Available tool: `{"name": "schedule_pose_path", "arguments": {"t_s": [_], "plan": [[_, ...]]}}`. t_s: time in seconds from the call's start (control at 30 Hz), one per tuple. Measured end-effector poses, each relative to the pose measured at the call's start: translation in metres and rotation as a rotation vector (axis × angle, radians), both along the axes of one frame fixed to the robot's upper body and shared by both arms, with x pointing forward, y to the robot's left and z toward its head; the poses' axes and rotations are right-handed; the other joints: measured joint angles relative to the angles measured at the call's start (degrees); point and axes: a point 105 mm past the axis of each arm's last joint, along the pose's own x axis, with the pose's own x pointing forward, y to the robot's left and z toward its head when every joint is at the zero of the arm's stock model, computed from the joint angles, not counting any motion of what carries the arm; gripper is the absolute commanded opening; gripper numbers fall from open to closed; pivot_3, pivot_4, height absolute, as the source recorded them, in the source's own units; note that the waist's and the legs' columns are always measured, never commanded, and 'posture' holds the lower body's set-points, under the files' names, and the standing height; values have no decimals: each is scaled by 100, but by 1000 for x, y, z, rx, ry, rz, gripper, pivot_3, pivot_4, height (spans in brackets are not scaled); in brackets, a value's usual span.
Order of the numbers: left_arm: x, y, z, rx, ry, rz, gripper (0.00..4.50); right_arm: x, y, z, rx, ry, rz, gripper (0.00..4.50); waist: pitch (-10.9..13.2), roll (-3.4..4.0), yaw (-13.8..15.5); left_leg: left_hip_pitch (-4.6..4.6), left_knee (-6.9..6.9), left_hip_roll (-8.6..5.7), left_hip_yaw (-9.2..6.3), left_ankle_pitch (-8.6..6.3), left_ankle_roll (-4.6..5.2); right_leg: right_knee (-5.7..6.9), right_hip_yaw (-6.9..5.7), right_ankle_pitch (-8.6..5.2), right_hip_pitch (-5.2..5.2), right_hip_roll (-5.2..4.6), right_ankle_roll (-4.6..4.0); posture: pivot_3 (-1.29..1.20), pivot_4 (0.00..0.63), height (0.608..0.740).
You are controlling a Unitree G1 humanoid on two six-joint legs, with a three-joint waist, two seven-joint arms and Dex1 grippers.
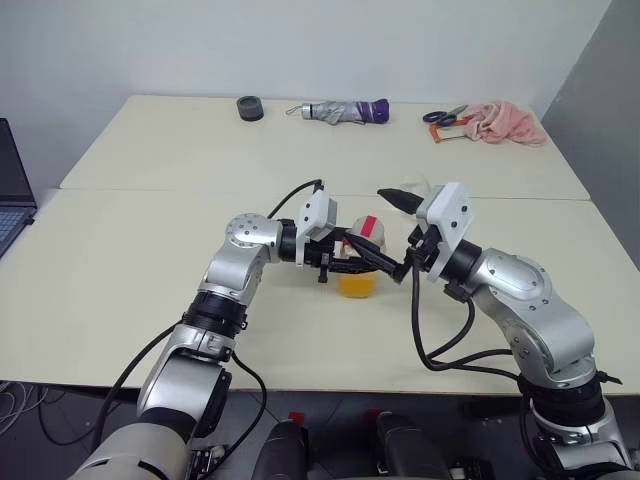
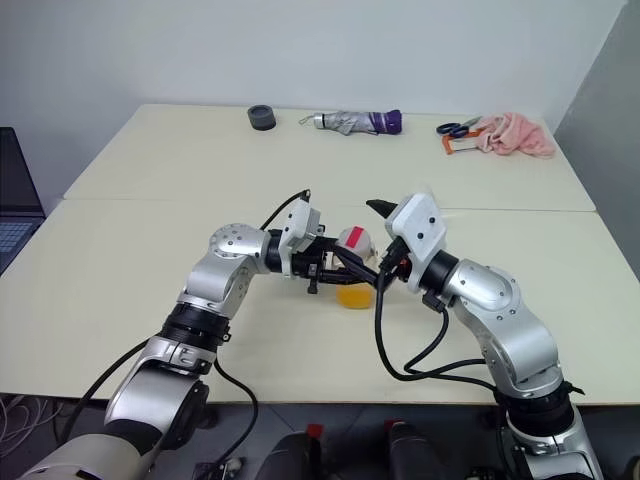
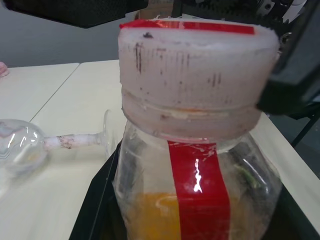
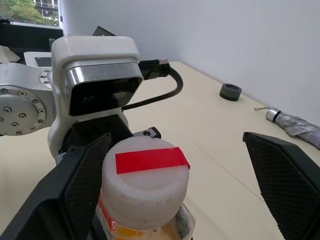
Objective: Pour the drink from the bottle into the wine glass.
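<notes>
Careful: your left gripper (image 1: 352, 262) pinches the bottle (image 3: 195, 165) while the right gripper (image 4: 175, 190), spread wide around the cap (image 4: 146, 181), could twist it loose and spill the drink (image 1: 357, 284).

A pale cream table (image 1: 150, 300) carries, along its far edge, a dark round puck (image 1: 250, 108), a folded umbrella (image 1: 345, 111), scissors (image 1: 443, 117) and a pink cloth (image 1: 505, 122). The wine glass (image 3: 30, 145) appears to lie on its side on the tabletop.

Left hand (image 1: 345, 262) clamped, right hand (image 4: 175, 185) agape.
</notes>
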Motion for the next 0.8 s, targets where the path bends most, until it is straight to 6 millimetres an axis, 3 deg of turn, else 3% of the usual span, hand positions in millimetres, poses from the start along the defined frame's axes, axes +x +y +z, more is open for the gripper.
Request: {"name": "schedule_pose_path", "arguments": {"t_s": [0.8], "plan": [[3, 7, -2, 1, 24, 34, 1762, -8, -21, -8, 19, 85, 9, 4500, 0, 0, -2, 0, 0, 0, 0, 0, 0, 0, 0, 0, 0, 0, 0, 0, 150, 740]]}}
